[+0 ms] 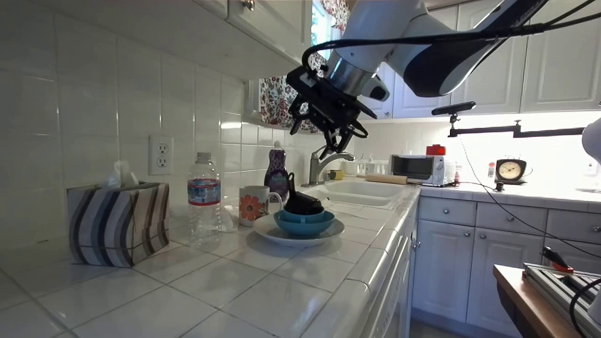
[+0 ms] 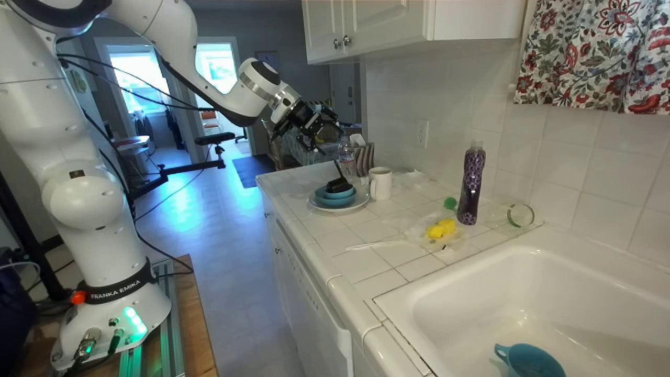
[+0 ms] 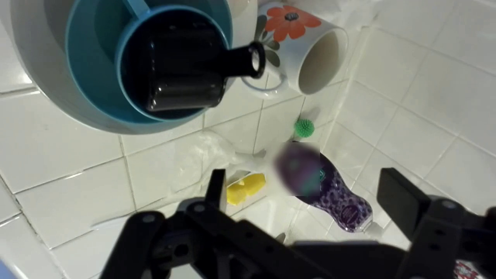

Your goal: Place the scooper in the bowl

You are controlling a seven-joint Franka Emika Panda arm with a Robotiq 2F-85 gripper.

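The scooper (image 1: 303, 203) is black and shows in both exterior views (image 2: 339, 185) and in the wrist view (image 3: 186, 69). It rests in a small blue cup (image 1: 304, 218), its handle pointing up. That cup sits inside the wider teal-blue bowl (image 1: 303, 229), which stands on a pale plate (image 1: 265, 233). The bowl also shows in the wrist view (image 3: 91, 77). My gripper (image 1: 315, 136) is open and empty, in the air well above the bowl. In the wrist view its fingers (image 3: 305, 184) are wide apart, to the side of the scooper. Nothing is between them at finger height.
A white flowered mug (image 1: 251, 206) stands beside the plate. A water bottle (image 1: 204, 206), tissue box (image 1: 119, 225) and purple soap bottle (image 1: 277, 173) stand along the wall. A sink (image 2: 471, 283) holds a blue cup (image 2: 531, 360). An upper cabinet (image 1: 267, 28) hangs above the counter.
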